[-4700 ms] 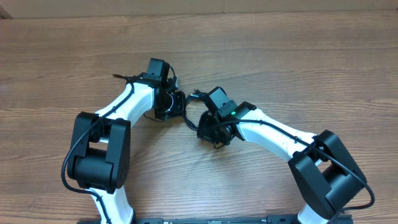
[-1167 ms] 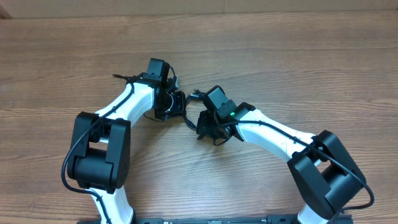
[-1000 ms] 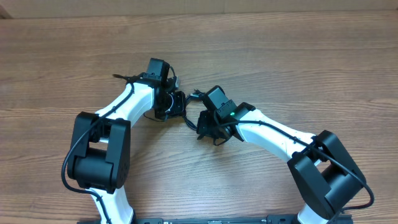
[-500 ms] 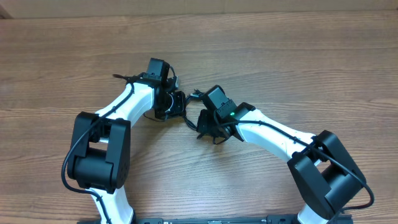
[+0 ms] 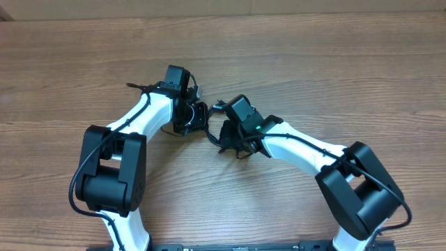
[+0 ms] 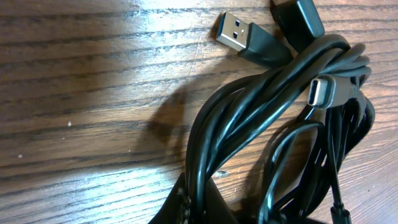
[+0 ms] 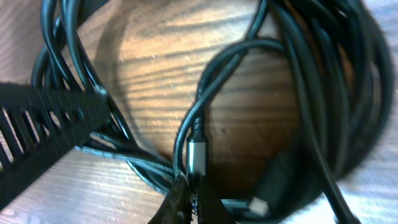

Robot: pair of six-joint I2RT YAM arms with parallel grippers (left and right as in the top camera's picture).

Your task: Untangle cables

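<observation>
Pinching from both sides, I have my left end effector (image 6: 198, 208) closed tight on a few strands at the lower edge of the cables (image 6: 261, 124), and my right end effector (image 7: 189, 208) closed tight on the strand just below a silver-collared plug (image 7: 198, 154). The bundle lies on the counter (image 6: 93, 74) between my two wrists, still coiled on itself, with a USB-A plug (image 6: 239, 34) lying free at its top and a USB-C plug (image 6: 323, 91) resting across the thick loops. My worry is that pulling my wrists apart now would cinch the coil rather than open it, since I seem to hold several strands at once on the left. The ribbed finger of my left end effector also sits beside the loops, and I judge it could bind them if it catches. Tugging right at the plug neck may strain that joint, or the thin strand may slip out of my tips. Compared with a few seconds ago, my right arm (image 5: 300, 146) has swung a little toward the left arm (image 5: 143, 115), carrying its wrist slightly up and inward; the left arm sits as it was, and the bundle looks no looser.
</observation>
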